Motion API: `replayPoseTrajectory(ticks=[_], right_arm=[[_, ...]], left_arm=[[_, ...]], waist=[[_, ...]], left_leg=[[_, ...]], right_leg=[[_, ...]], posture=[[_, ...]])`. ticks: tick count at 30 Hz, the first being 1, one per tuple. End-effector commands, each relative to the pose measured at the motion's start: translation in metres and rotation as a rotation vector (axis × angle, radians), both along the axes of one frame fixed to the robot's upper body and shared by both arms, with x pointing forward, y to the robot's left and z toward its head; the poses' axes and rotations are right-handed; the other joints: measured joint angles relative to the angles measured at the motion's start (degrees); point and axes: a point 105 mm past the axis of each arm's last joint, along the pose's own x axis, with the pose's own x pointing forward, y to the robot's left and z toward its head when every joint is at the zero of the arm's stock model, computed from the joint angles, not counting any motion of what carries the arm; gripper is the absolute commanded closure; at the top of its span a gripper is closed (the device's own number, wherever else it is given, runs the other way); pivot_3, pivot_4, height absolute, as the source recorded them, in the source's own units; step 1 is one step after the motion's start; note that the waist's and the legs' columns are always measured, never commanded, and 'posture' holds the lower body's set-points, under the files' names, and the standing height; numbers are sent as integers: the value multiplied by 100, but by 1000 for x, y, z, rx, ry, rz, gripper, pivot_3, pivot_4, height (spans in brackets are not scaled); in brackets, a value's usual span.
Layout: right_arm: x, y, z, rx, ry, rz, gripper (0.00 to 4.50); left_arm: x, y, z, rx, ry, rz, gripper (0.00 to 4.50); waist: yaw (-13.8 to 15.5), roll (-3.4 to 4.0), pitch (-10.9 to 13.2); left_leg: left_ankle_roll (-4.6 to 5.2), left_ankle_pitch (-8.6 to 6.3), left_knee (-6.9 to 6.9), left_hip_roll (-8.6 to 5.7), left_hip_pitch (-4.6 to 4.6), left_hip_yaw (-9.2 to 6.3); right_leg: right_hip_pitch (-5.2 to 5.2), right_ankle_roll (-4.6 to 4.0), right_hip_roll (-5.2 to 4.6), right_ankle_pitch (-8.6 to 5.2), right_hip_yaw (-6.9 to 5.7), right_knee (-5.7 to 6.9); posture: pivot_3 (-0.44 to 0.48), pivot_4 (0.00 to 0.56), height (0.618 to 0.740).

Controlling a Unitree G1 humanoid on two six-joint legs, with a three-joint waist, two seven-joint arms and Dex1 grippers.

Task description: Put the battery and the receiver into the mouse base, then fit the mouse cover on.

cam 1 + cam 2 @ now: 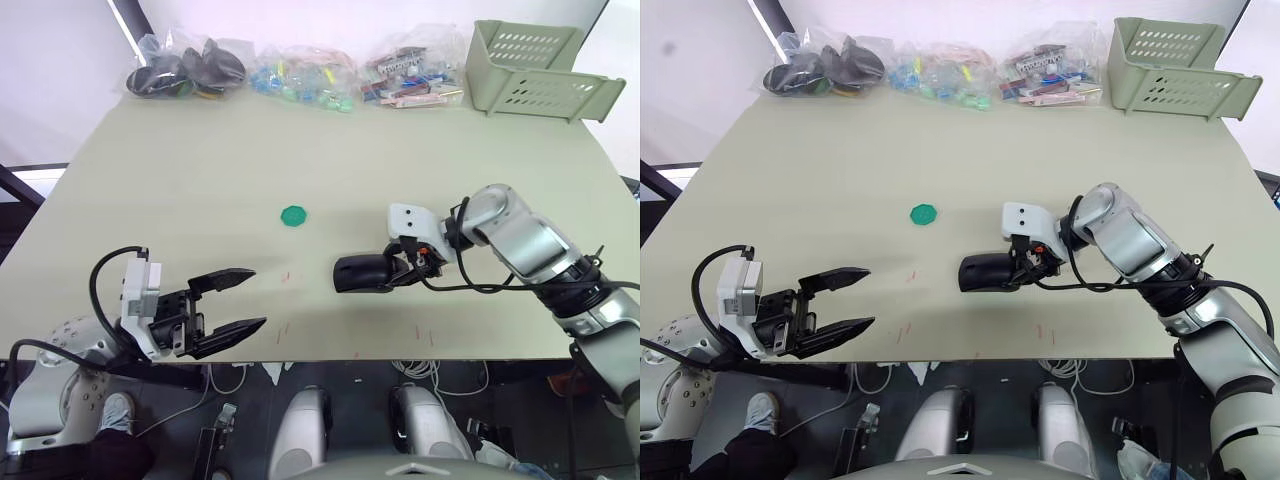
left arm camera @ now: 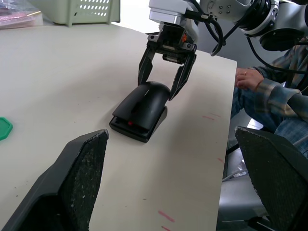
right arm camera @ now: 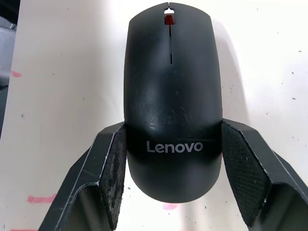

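The mouse cover, glossy black with white lettering, lies on top of the mouse base near the table's front edge, right of centre. A red wheel shows at its front. My right gripper straddles the lettered rear end, and both pads press against the cover's sides. My left gripper hovers open and holds nothing at the front left, well apart from the mouse. The battery and the receiver are hidden.
A round green disc lies mid-table. Clear bags of parts line the far edge, with a pale green basket at the far right. A seated person's hand rests past the table edge.
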Motion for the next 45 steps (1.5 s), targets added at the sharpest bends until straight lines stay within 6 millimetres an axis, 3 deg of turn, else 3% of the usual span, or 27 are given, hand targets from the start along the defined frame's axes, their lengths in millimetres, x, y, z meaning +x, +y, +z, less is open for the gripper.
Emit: replayPoseTrajectory(ticks=[1, 25, 29, 30, 35, 45], right_arm=[[0, 2, 2, -7, -18, 15, 1941], [-2, 11, -1, -6, 3, 17, 1941], [-3, 12, 2, 5, -6, 27, 251], [-2, 13, 3, 7, -15, 26, 59], [-1, 14, 7, 17, -37, 29, 59], [-8, 21, 39, 196, -66, 35, 59]], left_arm=[[-3, -3, 4, 9, -19, -14, 0], [-4, -4, 1, 5, -12, -11, 0], [-5, -4, 0, 7, -10, -10, 0], [-5, -4, 0, 7, -10, -10, 0], [-5, -4, 0, 7, -10, -9, 0], [-4, -5, -1, 5, -9, -7, 0]], waist=[[0, 0, 0], [-18, 0, -1], [-18, 0, 0], [-18, 0, 0], [-16, 0, 0], [-14, 0, 0]], left_leg=[[0, 0, 0, 0, 0, 0], [-3, 2, 0, 1, 7, -2], [-3, 2, 0, 1, 6, -2], [-3, 2, 0, 1, 6, -1], [-4, 2, 0, 1, 4, -2], [-4, 2, -1, 1, 2, -3]], right_leg=[[0, 0, 0, 0, 0, 0], [0, 0, 2, 0, 0, 8], [0, 0, 2, 0, 1, 8], [0, 0, 2, 0, 1, 7], [-1, -1, 2, 0, 0, 6], [-2, -1, 2, 0, -1, 6]], posture=[[0, 150, 740], [0, 150, 740], [0, 150, 740], [0, 150, 740], [0, 150, 740], [0, 150, 740]])
